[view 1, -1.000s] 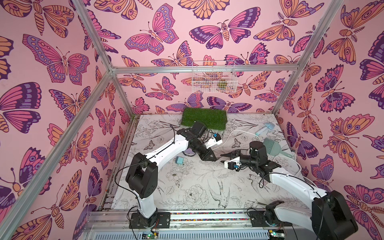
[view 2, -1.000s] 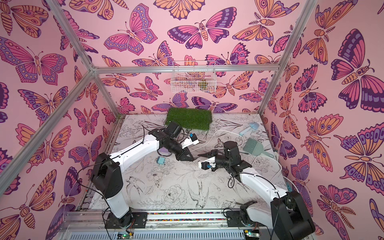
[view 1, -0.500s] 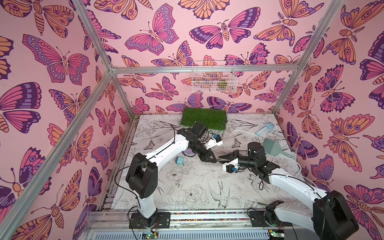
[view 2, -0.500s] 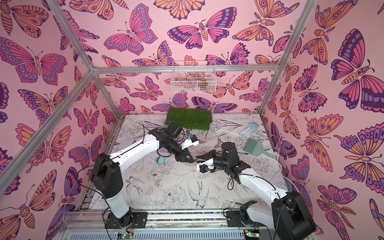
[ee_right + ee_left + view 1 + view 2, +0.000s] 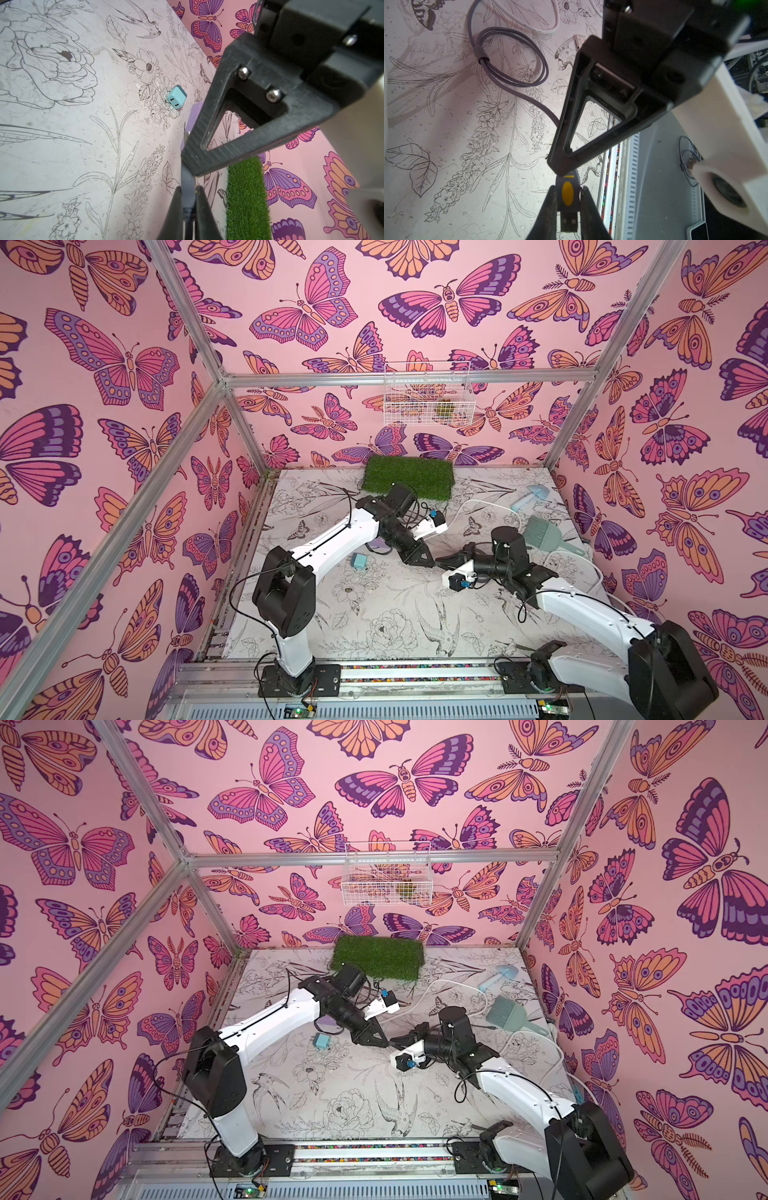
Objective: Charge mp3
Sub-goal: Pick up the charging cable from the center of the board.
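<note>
From above, both jaws hide most of the USB plug [image 5: 568,195].

grass mat [image 5: 407,477] lay at table [image 5: 374,614] back edge | basket [image 5: 426,400] hung on wall above it | charger cube [image 5: 358,561] sat left of centre | brush [image 5: 544,535] and mushroom [image 5: 530,495] lay right, mushroom behind brush | coiled cable [image 5: 510,68] lay on table

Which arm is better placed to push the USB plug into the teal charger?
Right, probably. The right claw holds the plug by its cable end, metal tip pointing outward, though the charger lies beside the left arm. The left claw pinches the plug's body too.
</note>
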Controlling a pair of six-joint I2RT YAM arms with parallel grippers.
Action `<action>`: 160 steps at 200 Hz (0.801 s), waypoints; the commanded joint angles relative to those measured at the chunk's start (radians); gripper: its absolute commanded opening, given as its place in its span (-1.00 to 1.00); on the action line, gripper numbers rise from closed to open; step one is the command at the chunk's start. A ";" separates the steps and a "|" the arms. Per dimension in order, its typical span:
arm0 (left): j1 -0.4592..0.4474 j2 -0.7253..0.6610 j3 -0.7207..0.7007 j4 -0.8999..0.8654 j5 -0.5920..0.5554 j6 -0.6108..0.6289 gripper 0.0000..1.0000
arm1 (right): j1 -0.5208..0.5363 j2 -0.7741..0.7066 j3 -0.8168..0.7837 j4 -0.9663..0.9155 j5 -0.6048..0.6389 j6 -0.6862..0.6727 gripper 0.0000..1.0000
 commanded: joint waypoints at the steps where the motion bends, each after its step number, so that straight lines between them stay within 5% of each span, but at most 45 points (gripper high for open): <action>1: -0.014 0.006 0.016 -0.026 0.006 0.031 -0.69 | 0.007 -0.014 -0.001 -0.024 0.023 0.000 -0.94; 39: -0.012 0.001 0.040 -0.024 -0.103 -0.008 0.35 | 0.011 -0.014 0.002 -0.044 0.035 -0.008 -1.00; 72: 0.010 -0.038 0.041 0.028 -0.212 -0.063 0.48 | 0.011 -0.004 -0.004 -0.049 0.049 0.002 -1.00; 104: 0.070 -0.177 -0.115 0.205 -0.341 -0.118 0.50 | 0.011 0.006 -0.017 -0.039 0.105 0.065 -1.00; 131: 0.119 -0.322 -0.285 0.314 -0.494 -0.088 0.91 | 0.011 0.012 -0.033 -0.032 0.153 0.154 -1.00; 160: 0.178 -0.424 -0.462 0.412 -0.565 0.035 0.96 | 0.011 0.021 -0.025 -0.061 0.187 0.265 -1.00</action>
